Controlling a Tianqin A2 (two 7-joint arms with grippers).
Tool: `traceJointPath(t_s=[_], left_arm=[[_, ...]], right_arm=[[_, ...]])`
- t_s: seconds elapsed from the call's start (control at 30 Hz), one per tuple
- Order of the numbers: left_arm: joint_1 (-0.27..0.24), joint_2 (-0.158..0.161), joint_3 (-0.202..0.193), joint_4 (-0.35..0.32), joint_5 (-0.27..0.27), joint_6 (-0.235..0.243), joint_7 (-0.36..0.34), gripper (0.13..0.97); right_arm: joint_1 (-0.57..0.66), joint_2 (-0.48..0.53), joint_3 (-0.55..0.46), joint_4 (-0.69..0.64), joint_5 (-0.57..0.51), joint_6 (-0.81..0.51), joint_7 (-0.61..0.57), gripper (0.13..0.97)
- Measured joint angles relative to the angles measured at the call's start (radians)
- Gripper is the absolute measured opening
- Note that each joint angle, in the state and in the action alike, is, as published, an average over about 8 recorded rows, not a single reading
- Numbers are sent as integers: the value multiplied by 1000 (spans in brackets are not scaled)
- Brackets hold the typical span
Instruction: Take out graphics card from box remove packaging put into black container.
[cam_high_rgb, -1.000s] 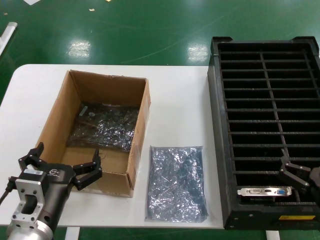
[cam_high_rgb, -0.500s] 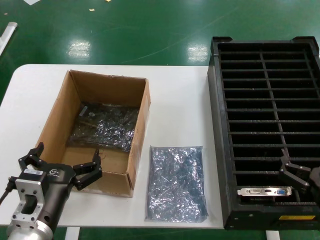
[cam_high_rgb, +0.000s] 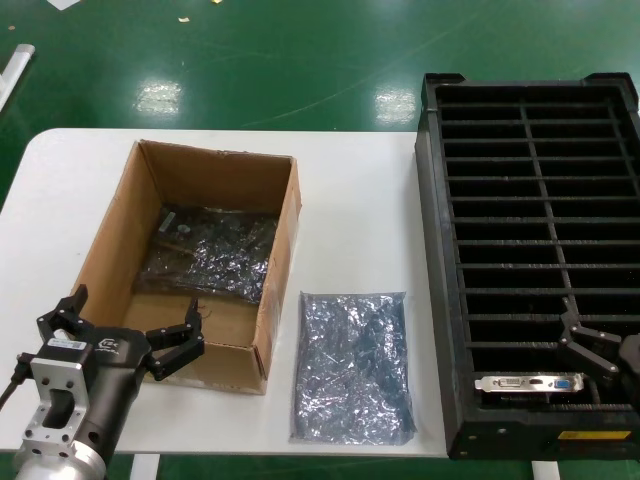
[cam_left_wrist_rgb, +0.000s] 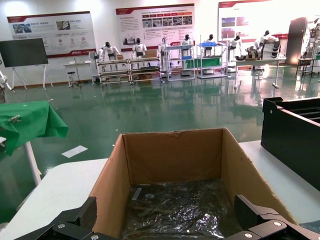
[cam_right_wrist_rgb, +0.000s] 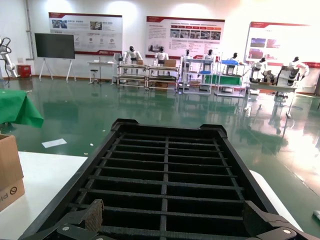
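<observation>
The brown box (cam_high_rgb: 105, 240) stands at the left of the table, and a crinkly grey bag (cam_high_rgb: 208, 255) with something dark inside lies on its floor. A flat piece of packaging (cam_high_rgb: 352, 365) lies on the table between the box and the black container (cam_high_rgb: 432, 250). A graphics card (cam_high_rgb: 530, 383) stands in a front slot of the container, silver bracket up. My left gripper (cam_high_rgb: 128, 322) hangs open at the box's near wall (cam_left_wrist_rgb: 170, 155), looking in at the bag (cam_left_wrist_rgb: 180, 210). My right gripper (cam_high_rgb: 585, 345) is open just above the card, over the slots (cam_right_wrist_rgb: 165, 165).
The white table (cam_high_rgb: 355, 200) shows bare between box and container. The container's yellow label (cam_high_rgb: 580, 436) faces the near edge. The green floor lies beyond the table's far edge. A corner of the box (cam_right_wrist_rgb: 7, 170) shows in the right wrist view.
</observation>
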Motion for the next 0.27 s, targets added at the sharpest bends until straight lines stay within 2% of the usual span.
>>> traceJointPath(t_s=[0.27], left_arm=[[0, 0, 0, 0, 0, 0, 0, 966]], right_arm=[[0, 0, 0, 0, 0, 0, 0, 966]])
